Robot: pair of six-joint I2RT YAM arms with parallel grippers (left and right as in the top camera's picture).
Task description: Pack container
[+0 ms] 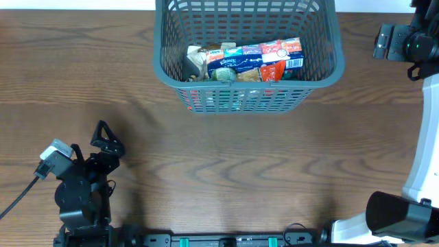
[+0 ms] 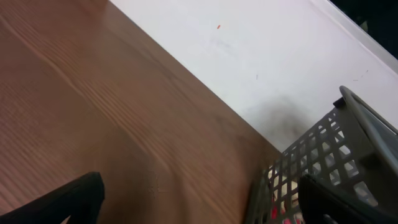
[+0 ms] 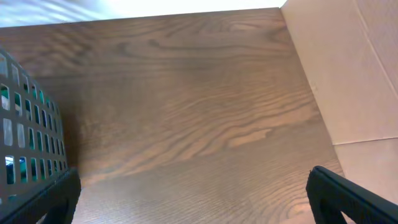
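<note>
The container [image 1: 247,97] is sitting at the far edge of the table [image 1: 240,171]. Packets [image 1: 254,58] are lying inside it.

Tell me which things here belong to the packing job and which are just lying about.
Job: basket, packets inside it, left tool, right tool, both open and empty.
Just there: table, black cable by the left arm.

The brown wood-grain desk [image 1: 240,165] before me carries the grey-blue slotted container [image 1: 247,97], standing flat at the middle of its far edge, and a black cable [image 1: 19,194] that seems to trail across its near-left corner.
</note>
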